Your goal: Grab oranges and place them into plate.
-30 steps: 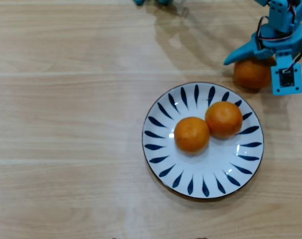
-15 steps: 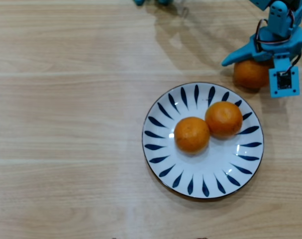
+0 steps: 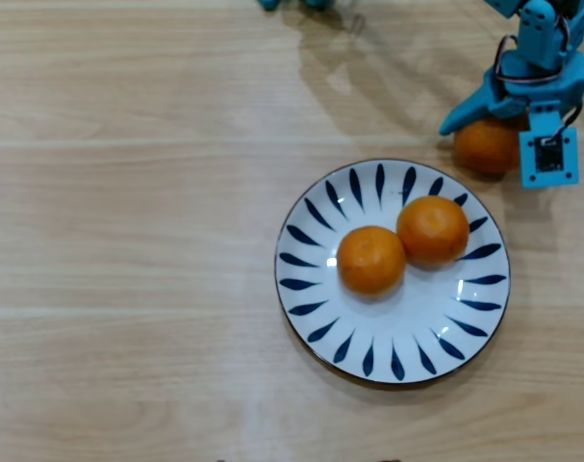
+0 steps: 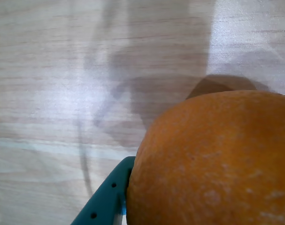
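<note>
Two oranges (image 3: 370,259) (image 3: 432,230) lie side by side on the white plate (image 3: 397,351) with dark blue leaf strokes. A third orange (image 3: 482,149) sits on the table just beyond the plate's upper right rim. My blue gripper (image 3: 484,141) is over it, shut on it. In the wrist view this orange (image 4: 212,159) fills the lower right, and one blue finger (image 4: 107,199) presses against its left side. The other finger is hidden.
The table is light wood (image 3: 128,241). The arm's base parts (image 3: 292,4) show at the top edge. The arm's shadow falls across the table's upper middle.
The gripper's left jaw has swung in to the right against the third orange. The orange has stayed about where it was. The plate and its two oranges have not moved.
</note>
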